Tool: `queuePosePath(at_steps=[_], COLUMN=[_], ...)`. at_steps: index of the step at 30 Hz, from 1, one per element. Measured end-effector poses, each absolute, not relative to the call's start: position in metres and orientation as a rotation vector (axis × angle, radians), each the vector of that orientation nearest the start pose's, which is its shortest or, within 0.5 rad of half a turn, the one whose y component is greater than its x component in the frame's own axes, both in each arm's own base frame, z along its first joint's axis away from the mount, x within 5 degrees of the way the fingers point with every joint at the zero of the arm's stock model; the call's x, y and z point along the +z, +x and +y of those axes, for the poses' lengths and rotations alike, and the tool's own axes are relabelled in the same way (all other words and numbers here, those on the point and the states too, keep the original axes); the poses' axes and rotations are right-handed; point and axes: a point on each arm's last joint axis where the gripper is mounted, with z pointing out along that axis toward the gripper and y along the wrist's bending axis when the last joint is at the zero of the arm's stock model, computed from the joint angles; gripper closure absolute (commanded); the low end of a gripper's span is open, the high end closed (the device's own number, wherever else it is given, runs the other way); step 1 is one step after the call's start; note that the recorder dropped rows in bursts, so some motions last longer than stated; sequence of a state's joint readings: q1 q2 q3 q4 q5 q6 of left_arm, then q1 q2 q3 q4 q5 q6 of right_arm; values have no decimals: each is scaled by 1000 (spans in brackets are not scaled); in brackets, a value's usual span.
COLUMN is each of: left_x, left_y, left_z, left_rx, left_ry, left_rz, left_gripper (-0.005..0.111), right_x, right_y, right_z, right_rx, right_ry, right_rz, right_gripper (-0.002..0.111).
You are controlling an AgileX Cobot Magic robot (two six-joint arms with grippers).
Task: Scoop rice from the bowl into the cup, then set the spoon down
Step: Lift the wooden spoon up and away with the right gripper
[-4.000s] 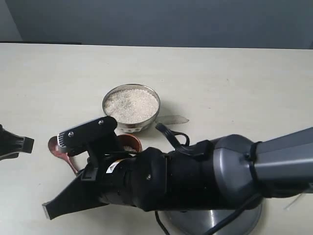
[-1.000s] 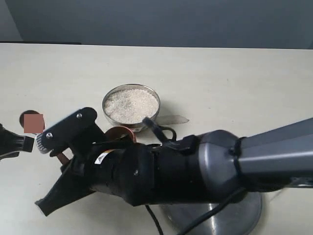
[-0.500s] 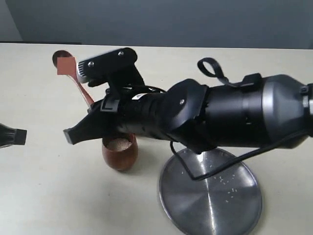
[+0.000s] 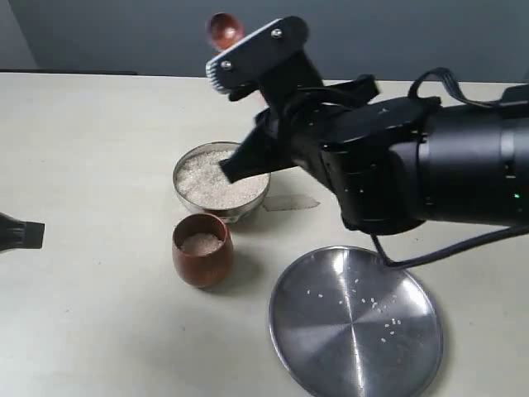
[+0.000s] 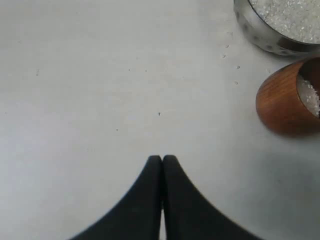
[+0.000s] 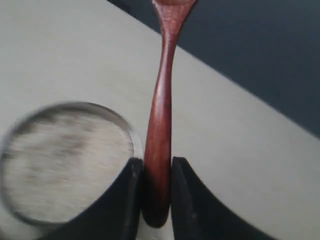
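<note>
Right jaws pinch spoon handle near end

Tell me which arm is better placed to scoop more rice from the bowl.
Right. Its hand grips the spoon just over the bowl; the left hand is shut and empty, off to the side.

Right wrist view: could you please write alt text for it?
The right gripper is shut on a slender reddish-brown wooden spoon. Beside it, blurred, sits a round shiny steel bowl of white rice on a pale table.
</note>
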State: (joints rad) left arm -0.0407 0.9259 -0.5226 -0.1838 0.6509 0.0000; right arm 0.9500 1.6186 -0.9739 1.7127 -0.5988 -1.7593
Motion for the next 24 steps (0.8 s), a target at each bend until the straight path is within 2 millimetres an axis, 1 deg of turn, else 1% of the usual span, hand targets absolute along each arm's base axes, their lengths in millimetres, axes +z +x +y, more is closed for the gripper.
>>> queuePosePath(at_steps=[1,3,5,10,14,20,24], left_x=[241,242,242,242,242,242,242], left_y=[158,159,159,159,159,159,159], left_z=[-16,-16,-16,-16,-16,-16,-16], left_rx=[-215,-214,-213,-213,-213,-213,-213], left_ry=[-90,-91,-92,-92,-92,-92,-92], left_rz=[2528,2517,2512,2509,2509,2511,2511], left_gripper=[106,106,106,106,106,106,106], right_x=[245,247,249,241,236,237,235], right_y=[237,234,231,225,218,216,214], right_z=[235,223,217,213,215,216,222], right_rx=[-205,-329,-375,-474,-496,-509,-441], right_ry=[-696,-724,-754,-894,-968,-972,-1011], right_rz=[1977,1962,1951,1924,1905,1898,1891], right_gripper=[109,109,109,109,109,109,109])
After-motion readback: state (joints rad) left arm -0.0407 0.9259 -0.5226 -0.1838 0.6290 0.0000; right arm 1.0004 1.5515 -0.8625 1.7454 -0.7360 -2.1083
